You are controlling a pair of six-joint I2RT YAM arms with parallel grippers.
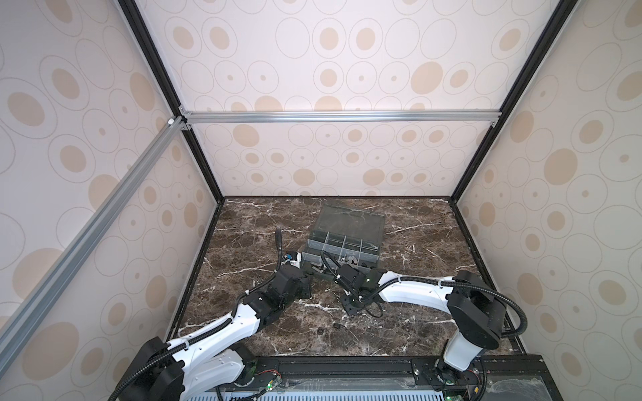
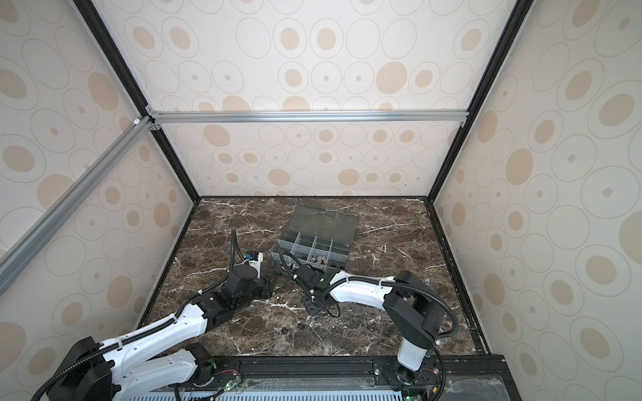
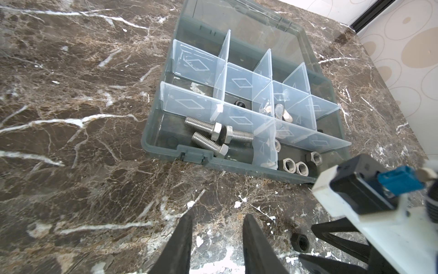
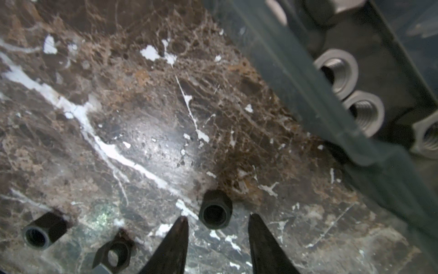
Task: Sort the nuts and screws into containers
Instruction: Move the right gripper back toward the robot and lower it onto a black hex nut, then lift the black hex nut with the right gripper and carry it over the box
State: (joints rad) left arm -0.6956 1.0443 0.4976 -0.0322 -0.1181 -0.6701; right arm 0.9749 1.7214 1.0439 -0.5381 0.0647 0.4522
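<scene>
- The right gripper [image 4: 217, 217]: jaws parted, empty, a black nut [image 4: 215, 208] between the tips on the counter [image 4: 142, 118], near the organizer box [image 4: 308, 99]; better to lower squarely and close gently, lest it skid.
- The left gripper [image 3: 218, 214]: jaws parted, empty, over bare counter.
- Near cells [image 3: 161, 135] hold three screws [image 3: 213, 135] and silver nuts [image 3: 298, 166]; middle cells [image 3: 239, 81], another black nut [image 3: 239, 103] and flat grey pieces [image 3: 279, 111].

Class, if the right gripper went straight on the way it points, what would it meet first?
Probably the black nut on the table, just ahead of the right gripper; depth is unclear.
</scene>
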